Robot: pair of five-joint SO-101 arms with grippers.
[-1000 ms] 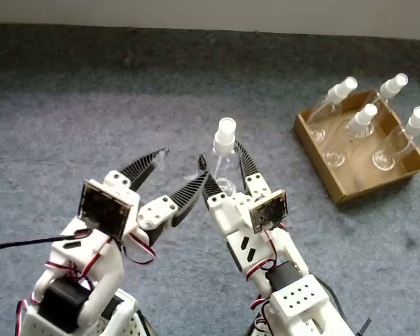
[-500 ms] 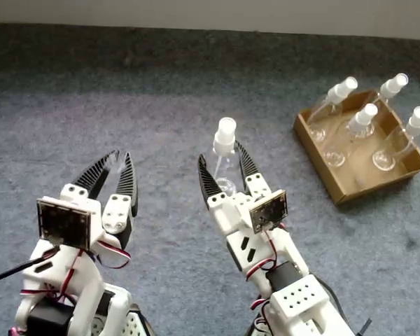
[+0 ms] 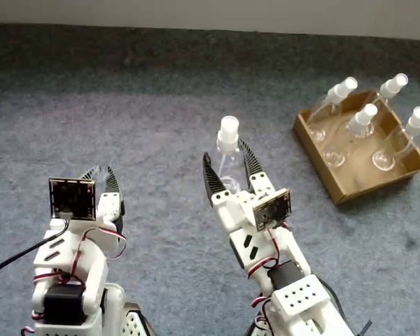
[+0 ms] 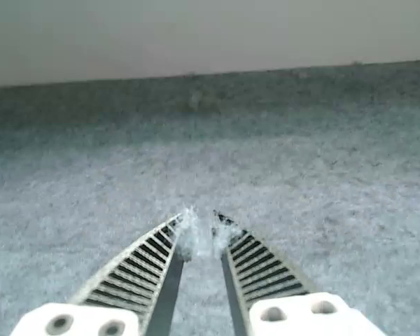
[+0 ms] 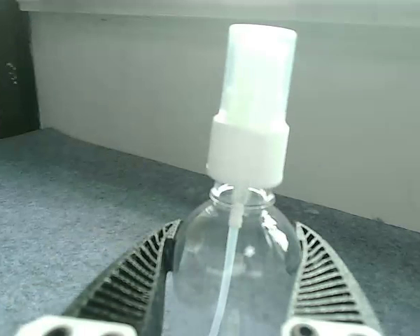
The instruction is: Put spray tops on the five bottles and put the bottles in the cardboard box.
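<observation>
The right gripper (image 3: 230, 170) was clamped on an upright bottle (image 3: 228, 145), spray top on, held up above the grey worktop (image 3: 126, 105). The left gripper (image 4: 203, 234) hung near it with its fingers almost together, holding nothing. Four capped bottles (image 3: 350, 133) lay in the box (image 3: 313, 159), well apart from the held one.

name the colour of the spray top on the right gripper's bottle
White spray top on a clear bottle; best in right wrist view.
</observation>
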